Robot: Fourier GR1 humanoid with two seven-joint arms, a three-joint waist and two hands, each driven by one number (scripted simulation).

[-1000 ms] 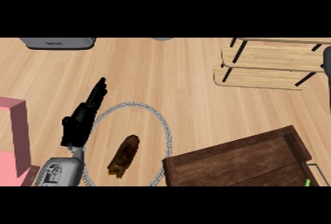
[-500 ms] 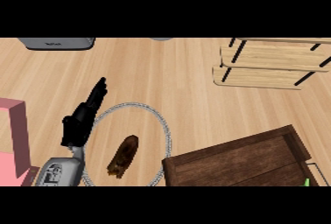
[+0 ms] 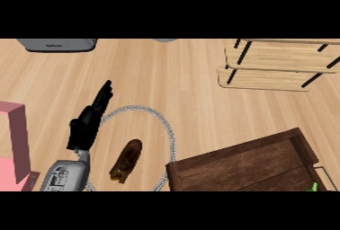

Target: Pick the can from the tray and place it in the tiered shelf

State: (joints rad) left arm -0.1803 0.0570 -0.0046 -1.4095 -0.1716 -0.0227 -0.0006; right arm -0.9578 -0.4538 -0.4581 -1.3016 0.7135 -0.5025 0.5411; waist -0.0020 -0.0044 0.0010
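Observation:
The dark wooden tray (image 3: pixel 239 164) lies at the lower right, and the green top of the can just shows on it at the bottom edge of the view. At the upper right stands the light wooden tiered shelf (image 3: pixel 279 63) with black posts. My left hand (image 3: pixel 88 122) rises from the lower left with its fingers straight and pointing away from me, open and holding nothing. It rests over the left rim of a round grey-rimmed plate (image 3: pixel 170 134). My right hand is not in view.
A brown, elongated piece of food (image 3: pixel 126 161) lies on the plate. A pink block (image 3: pixel 15 134) stands at the left edge. A grey appliance (image 3: pixel 56 44) sits at the top left. The green (image 3: pixel 312 186) top of the can peeks in at the bottom right.

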